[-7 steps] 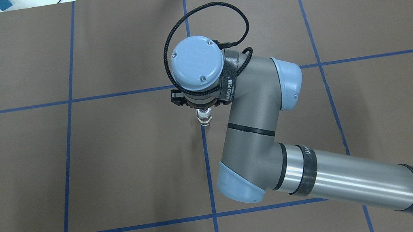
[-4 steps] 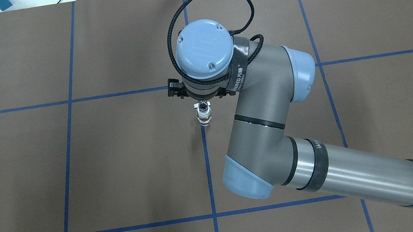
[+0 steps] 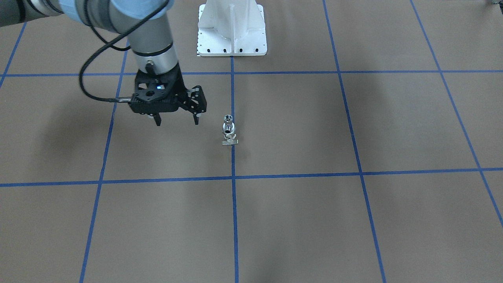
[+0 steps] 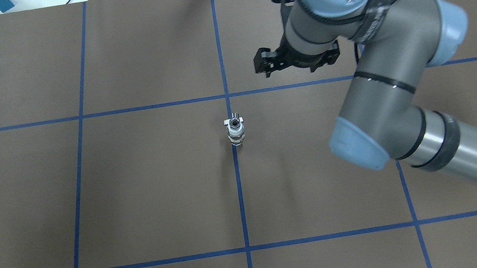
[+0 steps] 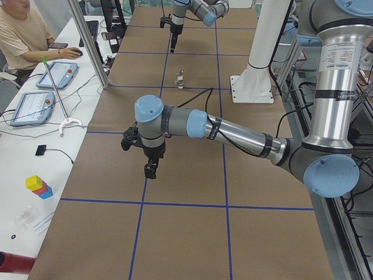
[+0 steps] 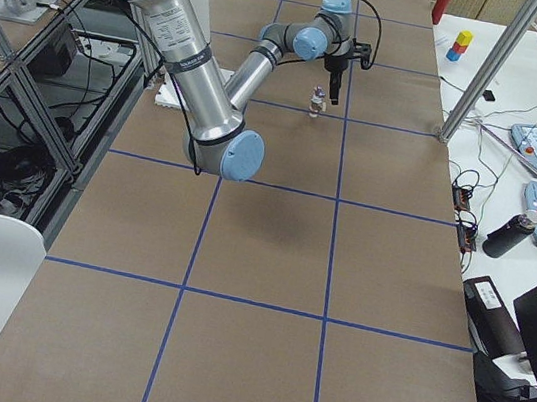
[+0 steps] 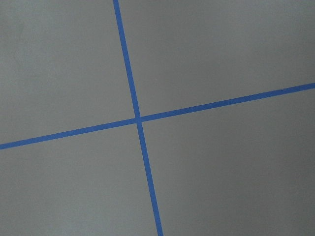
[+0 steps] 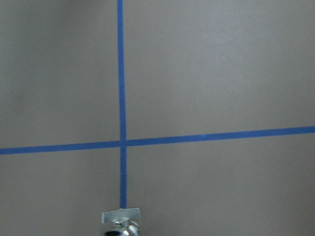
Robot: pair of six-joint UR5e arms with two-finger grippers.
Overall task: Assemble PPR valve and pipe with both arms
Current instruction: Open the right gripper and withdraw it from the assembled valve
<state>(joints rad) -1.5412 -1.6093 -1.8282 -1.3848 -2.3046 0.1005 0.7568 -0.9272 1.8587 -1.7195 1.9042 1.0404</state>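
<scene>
The PPR valve and the chrome pipe sit joined as one small piece on the blue centre line, free of both grippers. The piece looks upright in the side views. In the overhead view the valve's white tab end points away from the robot and the pipe toward it. My right gripper is open and empty, raised above the table beside the piece; overhead it is mostly hidden under the wrist. My left gripper hangs over bare table far from the piece; I cannot tell if it is open.
The white pedestal stands at the robot's side of the table. A metal post stands at the table edge. An operator sits beside pendants. Coloured blocks lie off the brown mat.
My right arm has swung from right over the joined piece to just beside it and risen. The piece has stayed where it was.
</scene>
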